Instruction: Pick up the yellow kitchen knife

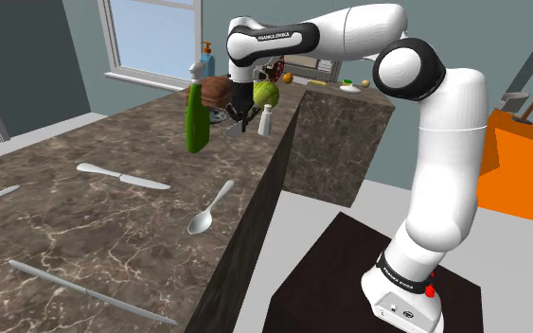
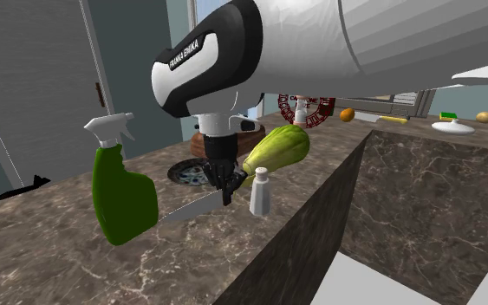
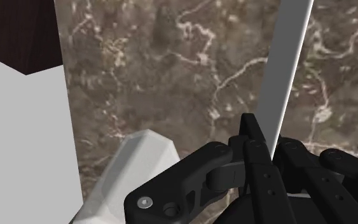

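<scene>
My black gripper (image 2: 227,196) is shut on the kitchen knife, pinching it where the blade meets the handle. The grey blade (image 2: 186,208) sticks out toward the green spray bottle (image 2: 122,195). The wrist view has the blade (image 3: 287,70) running straight out from between the closed fingers (image 3: 255,137) over the brown marble counter (image 3: 171,76). From the shoulder view the gripper (image 1: 240,119) hangs at the counter's far end. Whether the blade tip touches the counter I cannot tell.
A white shaker (image 2: 260,192) stands right beside the gripper, a green squash (image 2: 278,149) behind it, and a dark patterned plate close by. Nearer on the counter lie a butter knife (image 1: 122,176), a spoon (image 1: 209,210) and a long grey rod (image 1: 84,291). The counter edge drops off toward the stand.
</scene>
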You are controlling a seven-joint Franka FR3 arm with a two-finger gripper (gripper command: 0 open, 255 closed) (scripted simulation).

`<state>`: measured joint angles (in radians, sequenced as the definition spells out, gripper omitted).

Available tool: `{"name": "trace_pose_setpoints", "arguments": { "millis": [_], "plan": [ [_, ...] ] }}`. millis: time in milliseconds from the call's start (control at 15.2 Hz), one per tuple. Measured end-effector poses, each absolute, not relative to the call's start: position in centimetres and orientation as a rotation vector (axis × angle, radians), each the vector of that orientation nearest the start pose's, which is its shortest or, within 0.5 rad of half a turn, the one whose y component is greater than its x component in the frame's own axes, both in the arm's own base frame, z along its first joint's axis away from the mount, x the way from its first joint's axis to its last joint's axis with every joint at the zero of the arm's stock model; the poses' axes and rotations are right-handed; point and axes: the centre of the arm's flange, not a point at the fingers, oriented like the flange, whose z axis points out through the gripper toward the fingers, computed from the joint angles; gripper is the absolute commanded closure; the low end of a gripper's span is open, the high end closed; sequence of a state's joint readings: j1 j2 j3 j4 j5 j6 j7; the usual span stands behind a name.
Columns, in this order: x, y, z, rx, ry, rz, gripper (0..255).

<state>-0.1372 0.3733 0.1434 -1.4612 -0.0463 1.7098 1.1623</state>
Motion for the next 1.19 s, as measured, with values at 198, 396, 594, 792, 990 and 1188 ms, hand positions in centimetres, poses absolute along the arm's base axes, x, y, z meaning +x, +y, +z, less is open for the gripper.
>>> {"name": "trace_pose_setpoints", "arguments": {
  "millis": [198,396,594,792,990,1188],
  "plan": [
    [65.9,-1.4,46.4,-2.681,1.744,0.168,255],
    [65.9,-1.4,47.8,-2.680,1.744,0.167,255],
    [65.8,-1.4,49.3,-2.680,1.744,0.167,255],
    [66.0,-1.4,50.9,-2.680,1.743,0.167,255],
    [65.9,-1.3,52.5,-2.680,1.744,0.167,255],
    [65.8,-1.4,53.7,-2.680,1.744,0.167,255]
  ]
}}
